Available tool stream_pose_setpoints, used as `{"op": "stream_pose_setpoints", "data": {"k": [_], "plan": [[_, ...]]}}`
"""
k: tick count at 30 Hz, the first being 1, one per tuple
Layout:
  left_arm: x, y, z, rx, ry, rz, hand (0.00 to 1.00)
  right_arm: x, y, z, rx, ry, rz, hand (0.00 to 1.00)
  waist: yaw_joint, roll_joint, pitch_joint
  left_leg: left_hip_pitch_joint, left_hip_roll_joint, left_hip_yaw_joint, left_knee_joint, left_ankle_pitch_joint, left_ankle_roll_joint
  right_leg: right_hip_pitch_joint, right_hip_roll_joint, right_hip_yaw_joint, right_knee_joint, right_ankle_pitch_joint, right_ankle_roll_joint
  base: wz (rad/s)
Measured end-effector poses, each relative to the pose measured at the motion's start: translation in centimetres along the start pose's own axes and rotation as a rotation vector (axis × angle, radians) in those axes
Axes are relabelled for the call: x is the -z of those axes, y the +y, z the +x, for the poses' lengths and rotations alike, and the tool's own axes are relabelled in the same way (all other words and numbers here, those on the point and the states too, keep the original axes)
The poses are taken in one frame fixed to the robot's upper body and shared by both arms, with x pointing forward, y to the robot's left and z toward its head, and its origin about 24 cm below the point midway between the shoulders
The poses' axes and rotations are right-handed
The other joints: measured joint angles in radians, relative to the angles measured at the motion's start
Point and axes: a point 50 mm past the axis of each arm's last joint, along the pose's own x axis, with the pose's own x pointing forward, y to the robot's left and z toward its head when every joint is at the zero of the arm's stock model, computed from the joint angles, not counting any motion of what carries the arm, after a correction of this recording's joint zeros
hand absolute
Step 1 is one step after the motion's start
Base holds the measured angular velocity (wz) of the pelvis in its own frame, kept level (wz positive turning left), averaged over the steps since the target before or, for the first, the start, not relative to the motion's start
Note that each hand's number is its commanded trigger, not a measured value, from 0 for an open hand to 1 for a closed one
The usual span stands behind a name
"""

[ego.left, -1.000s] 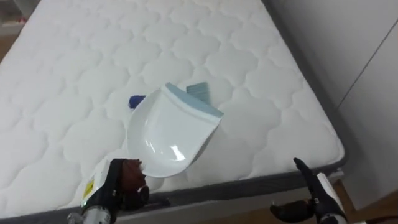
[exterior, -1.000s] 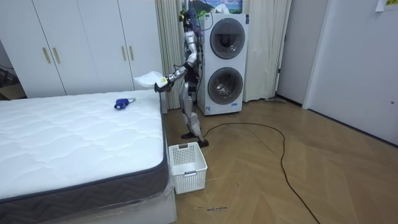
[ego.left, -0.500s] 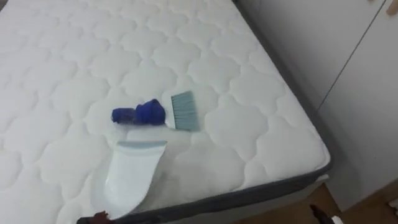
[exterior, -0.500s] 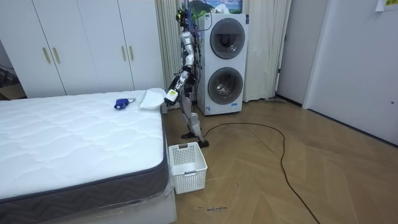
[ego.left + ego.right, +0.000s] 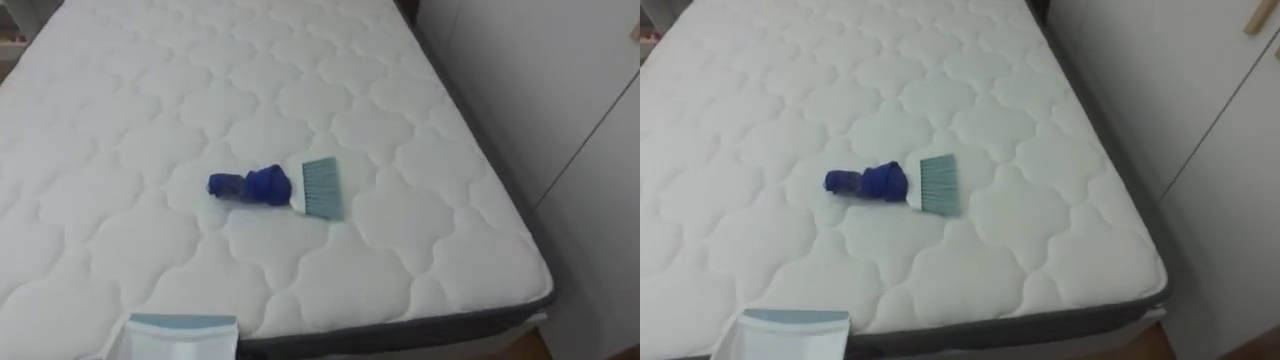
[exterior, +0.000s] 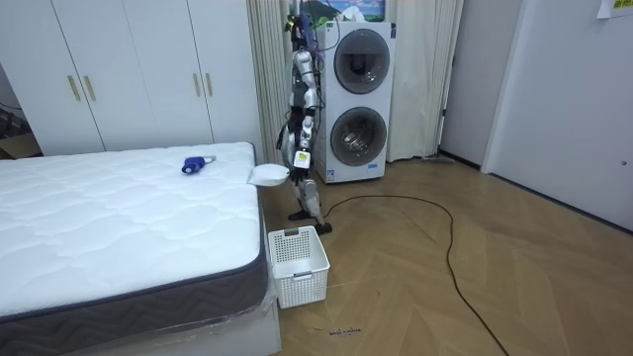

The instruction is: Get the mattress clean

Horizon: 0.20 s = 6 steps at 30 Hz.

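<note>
The hand brush (image 5: 275,187) lies flat near the middle of the white quilted mattress (image 5: 400,120). Its rumpled deep-blue handle (image 5: 248,185) points to 9 o'clock and its pale teal bristles (image 5: 322,187) fan toward 3 o'clock. At 7 o'clock from it, at the mattress edge, sits a white dustpan (image 5: 180,338) with a light-blue lip. The robot stands at that bed corner with its left hand (image 6: 293,168) at the pan; its grip is too small to tell. A white basket (image 6: 297,265) stands on the floor, and 2 stacked washing machines (image 6: 361,104) are behind the robot.

Soft, even light leaves the white mattress (image 5: 300,90) bright without glare. The brush (image 5: 275,188) throws only a faint shadow, and the wood floor (image 6: 475,277) carries a dull sheen.
</note>
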Motion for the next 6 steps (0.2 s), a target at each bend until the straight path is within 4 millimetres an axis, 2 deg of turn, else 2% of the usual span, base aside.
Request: {"op": "stream_pose_setpoints", "data": {"k": [6], "plan": [[0.12,-0.43,-0.02,0.027,0.033,0.025,0.00,1.10,0.78,-0.13,-0.082,0.078,-0.014,0.00,0.012,-0.001,-0.0004,-0.010,-0.008,-0.019,0.000,-0.021,0.006,-0.013,-0.016,-0.026,0.034,-0.006,0.011,0.14]]}}
